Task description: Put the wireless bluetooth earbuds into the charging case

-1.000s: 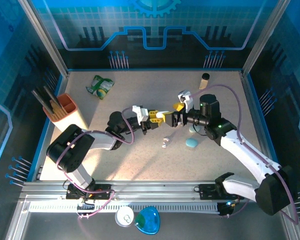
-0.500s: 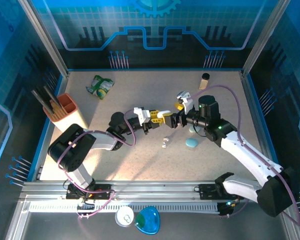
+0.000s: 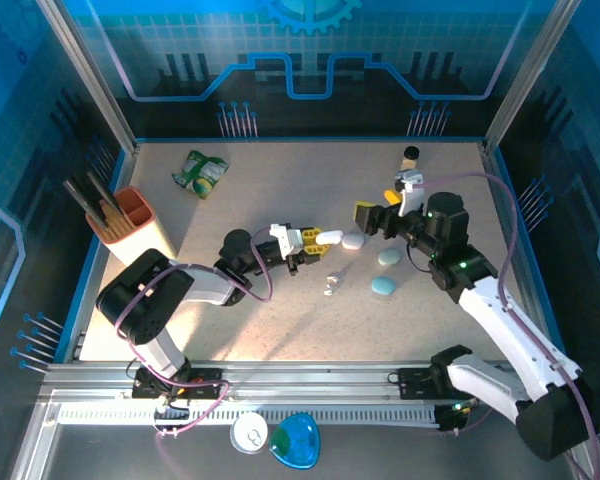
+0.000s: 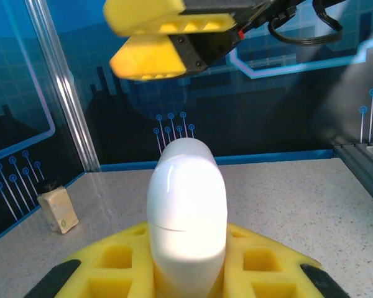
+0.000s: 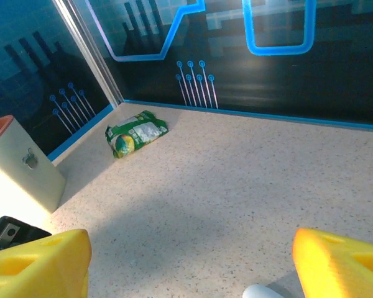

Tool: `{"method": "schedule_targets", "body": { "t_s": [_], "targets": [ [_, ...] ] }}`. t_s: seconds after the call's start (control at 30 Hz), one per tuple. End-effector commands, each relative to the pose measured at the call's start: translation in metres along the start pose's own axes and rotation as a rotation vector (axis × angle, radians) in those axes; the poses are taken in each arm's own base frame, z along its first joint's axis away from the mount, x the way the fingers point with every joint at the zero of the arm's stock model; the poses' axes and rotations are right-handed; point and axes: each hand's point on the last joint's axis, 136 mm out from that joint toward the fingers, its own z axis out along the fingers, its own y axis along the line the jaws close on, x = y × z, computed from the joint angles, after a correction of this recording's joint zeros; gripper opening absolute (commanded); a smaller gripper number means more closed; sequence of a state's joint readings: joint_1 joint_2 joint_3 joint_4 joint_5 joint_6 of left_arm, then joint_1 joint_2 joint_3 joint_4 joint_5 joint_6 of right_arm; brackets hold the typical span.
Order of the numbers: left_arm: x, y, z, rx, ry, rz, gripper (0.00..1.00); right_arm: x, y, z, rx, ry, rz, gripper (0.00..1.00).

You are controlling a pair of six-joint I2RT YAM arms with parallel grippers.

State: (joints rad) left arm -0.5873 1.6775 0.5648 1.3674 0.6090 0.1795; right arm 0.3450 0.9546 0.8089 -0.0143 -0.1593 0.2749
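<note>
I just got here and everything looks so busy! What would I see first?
Probably the shiny white case, pinched by the left gripper in the middle of the table. Just past it the right gripper hangs wide open, and a teal case lies on the table nearby.

Green packet [image 3: 200, 172] far left; orange cup [image 3: 130, 212] with dark sticks; small tan bottle [image 3: 410, 157] far right
</note>
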Motion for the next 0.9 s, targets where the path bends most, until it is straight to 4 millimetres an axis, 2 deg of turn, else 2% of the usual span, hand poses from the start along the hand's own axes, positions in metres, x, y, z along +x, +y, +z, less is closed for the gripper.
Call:
{"method": "schedule_targets", "body": {
  "t_s": [0.0,0.07,0.17,0.33,0.4,0.6,0.63,0.7,0.87],
  "targets": [
    [-0.004,-0.001,-0.002,-0.007,-0.019,0.031,0.16,0.027,0.029,-0.009,-0.175,0.05,-0.079,0.86],
    [-0.005,-0.003,-0.002,0.005,-0.021,0.031,0.14,0.046,0.04,-0.01,-0.221,0.096,-0.159,0.87],
    [-0.004,-0.008,-0.003,0.029,-0.02,0.053,0.13,0.065,0.046,-0.01,-0.216,0.123,-0.31,0.88],
    [-0.002,-0.01,-0.006,0.025,-0.011,0.069,0.14,0.074,0.05,-0.001,-0.201,0.122,-0.465,0.89],
    [-0.003,-0.012,-0.007,0.037,-0.015,0.065,0.13,0.073,0.046,0.006,-0.175,0.131,-0.476,0.88],
    [-0.003,-0.019,-0.009,0.058,-0.013,0.06,0.09,0.052,0.039,0.016,-0.097,0.07,-0.442,0.88],
    [-0.002,-0.02,-0.01,0.061,-0.011,0.062,0.09,0.046,0.036,0.015,-0.069,0.057,-0.427,0.88],
    [-0.001,-0.025,-0.011,0.09,-0.005,0.062,0.0,0.036,0.032,0.013,-0.035,0.017,-0.407,0.88],
    [0.008,-0.026,-0.01,0.099,0.002,0.059,0.01,0.019,0.024,0.008,-0.002,-0.035,-0.324,0.89]
  ]
}}
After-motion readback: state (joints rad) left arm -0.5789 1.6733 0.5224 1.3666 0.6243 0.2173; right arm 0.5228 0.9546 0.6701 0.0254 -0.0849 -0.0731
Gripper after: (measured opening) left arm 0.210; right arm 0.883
